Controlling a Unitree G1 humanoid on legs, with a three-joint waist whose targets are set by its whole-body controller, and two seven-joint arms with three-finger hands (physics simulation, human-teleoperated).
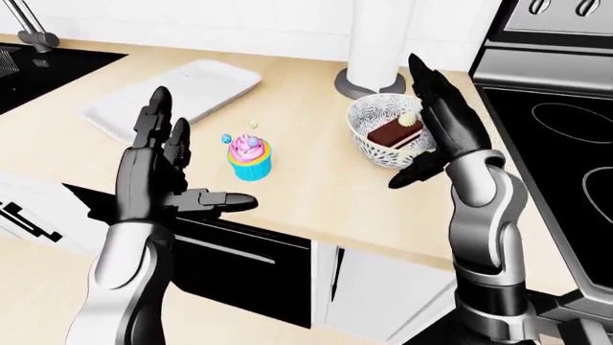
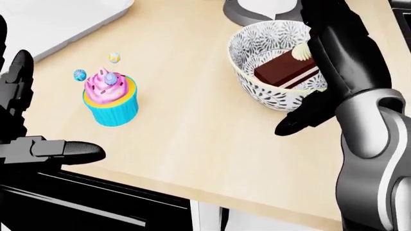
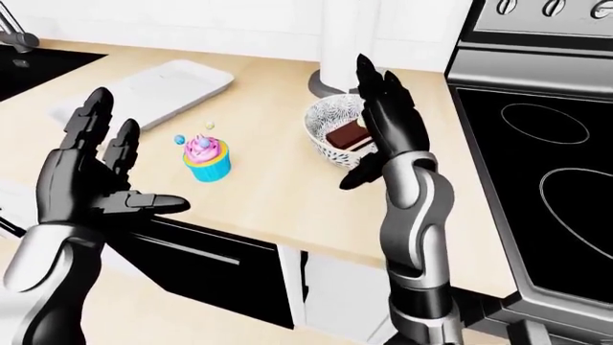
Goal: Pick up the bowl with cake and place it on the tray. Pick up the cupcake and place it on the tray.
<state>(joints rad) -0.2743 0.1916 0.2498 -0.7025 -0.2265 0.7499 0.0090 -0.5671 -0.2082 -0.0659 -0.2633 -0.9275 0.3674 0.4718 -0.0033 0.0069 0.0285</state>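
Both hands have spread fingers: the right hand (image 1: 436, 122) beside the bowl with cake (image 1: 388, 131) at upper right could tip it, while the cupcake (image 1: 249, 156) waits mid-frame, tray (image 1: 177, 95) upper left.

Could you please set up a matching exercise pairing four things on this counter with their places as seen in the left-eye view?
Things:
1. tray
2. cupcake
3. bowl
4. stove

Places:
A. far right, past the counter's edge
B. just left of the open right hand
C. upper left, beside the sink
D. middle, between the two hands

Pairs: 1-C, 2-D, 3-B, 4-A
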